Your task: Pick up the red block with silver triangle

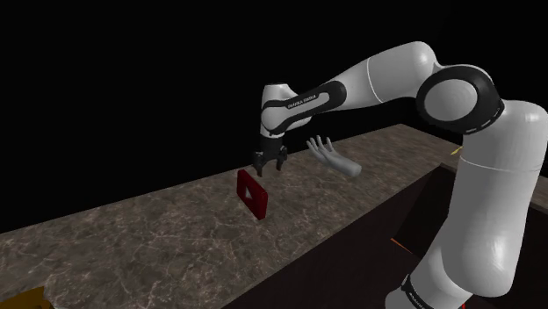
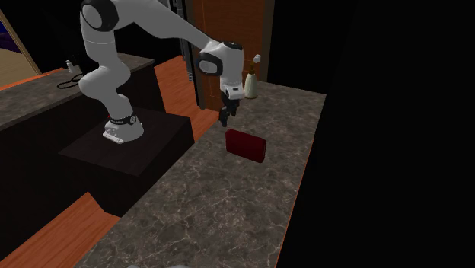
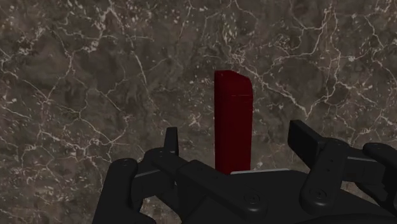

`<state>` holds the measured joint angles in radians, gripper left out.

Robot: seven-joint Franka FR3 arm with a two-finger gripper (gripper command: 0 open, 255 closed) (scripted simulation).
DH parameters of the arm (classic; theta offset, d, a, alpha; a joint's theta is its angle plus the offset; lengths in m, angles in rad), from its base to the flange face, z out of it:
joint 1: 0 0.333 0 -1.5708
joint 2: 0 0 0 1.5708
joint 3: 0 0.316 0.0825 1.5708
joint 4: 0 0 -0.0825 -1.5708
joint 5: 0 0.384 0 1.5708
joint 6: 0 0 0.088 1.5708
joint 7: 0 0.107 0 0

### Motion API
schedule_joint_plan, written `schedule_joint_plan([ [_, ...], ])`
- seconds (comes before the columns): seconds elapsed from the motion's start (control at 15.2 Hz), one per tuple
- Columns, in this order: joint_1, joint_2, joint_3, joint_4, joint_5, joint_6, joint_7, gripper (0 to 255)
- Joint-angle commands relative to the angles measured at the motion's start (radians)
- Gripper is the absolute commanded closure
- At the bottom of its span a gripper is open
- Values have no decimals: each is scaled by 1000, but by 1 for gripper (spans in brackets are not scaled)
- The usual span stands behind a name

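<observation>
A flat red block (image 1: pixel 253 194) stands on its edge on the brown marbled counter (image 1: pixel 158 237), a silver triangle on the broad face turned to the shoulder view. My black gripper (image 1: pixel 270 164) hangs just above the block's upper edge, pointing down, open. In the wrist view the block's narrow dark red edge (image 3: pixel 233 121) lies in the gap between my fingers (image 3: pixel 170 141), about midway, touching neither. From the second exterior view the block (image 2: pixel 246 145) sits a little below and right of the gripper (image 2: pixel 226 116).
A pale hand-shaped figure (image 1: pixel 334 158) lies on the counter just beyond the gripper. The counter's long edge (image 1: pixel 369 215) drops to a dark gap beside the arm's stand (image 2: pixel 122 152). A yellowish object (image 1: pixel 26 298) sits at the counter's near left end. Black area lies behind the counter.
</observation>
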<state>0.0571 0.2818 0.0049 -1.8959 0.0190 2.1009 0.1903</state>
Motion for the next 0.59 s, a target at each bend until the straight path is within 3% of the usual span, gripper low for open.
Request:
schedule_joint_plan([
  [0.0,7,78,4,68,1,9,12,0],
  [0.26,13,241,6,232,1,5,24,0],
  [0.53,14,281,7,244,1,33,25,0],
])
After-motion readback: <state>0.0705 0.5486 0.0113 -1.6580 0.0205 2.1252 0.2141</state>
